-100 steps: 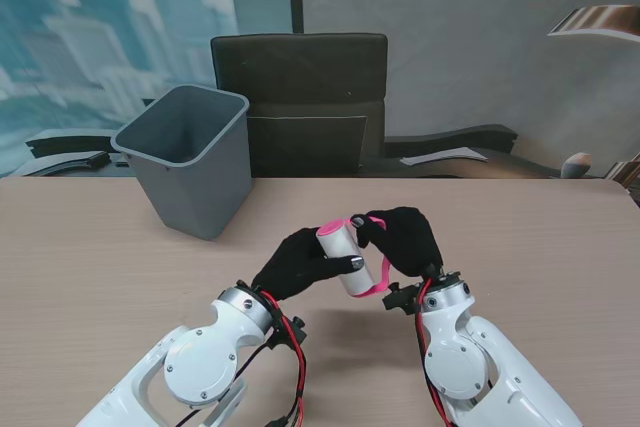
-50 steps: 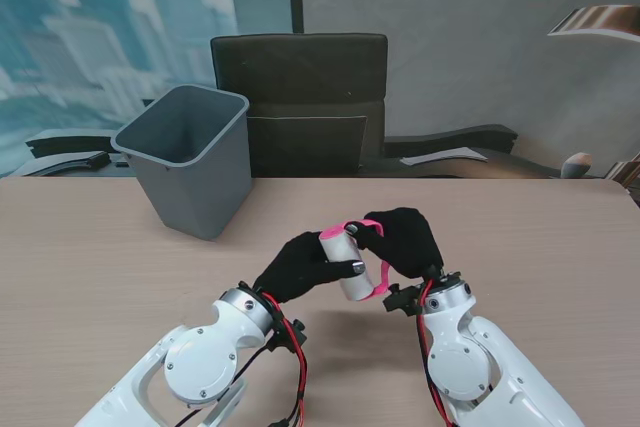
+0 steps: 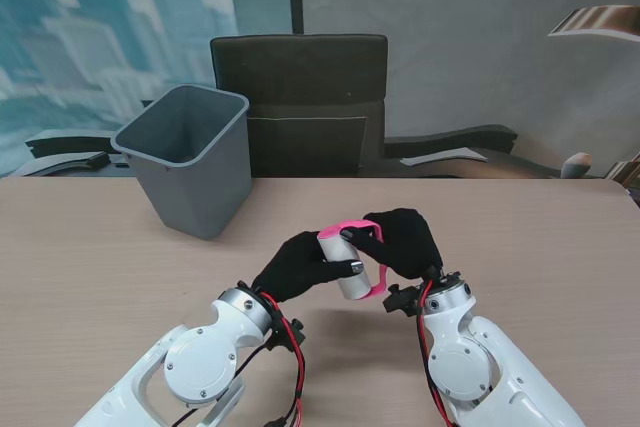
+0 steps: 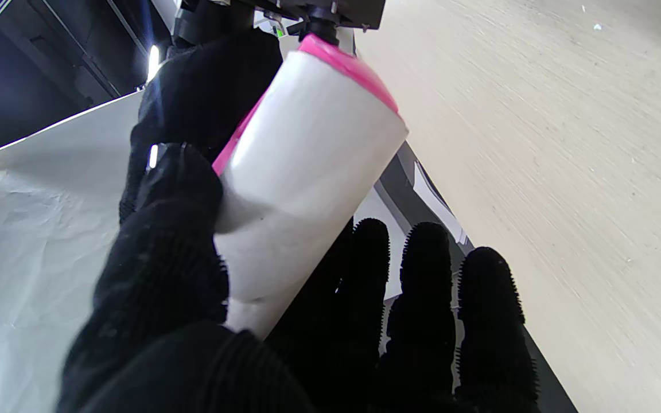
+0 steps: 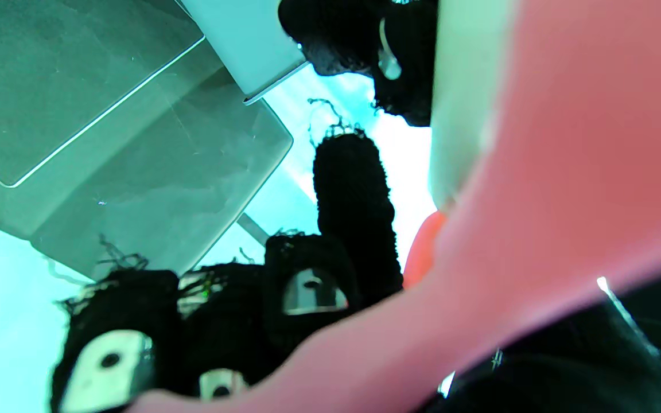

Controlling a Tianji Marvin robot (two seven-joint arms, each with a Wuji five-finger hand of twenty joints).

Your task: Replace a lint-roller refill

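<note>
Between black gloves: white refill [image 3: 345, 265], pink frame [image 3: 372, 265].

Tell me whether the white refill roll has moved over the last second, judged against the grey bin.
Barely. The white refill roll sits at almost the same spot relative to the grey bin; its far end has tipped very slightly nearer to me, held between the left robot hand and right robot hand.

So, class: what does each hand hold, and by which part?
Left hand grips the white roll around its barrel; right hand holds the pink handle.
</note>
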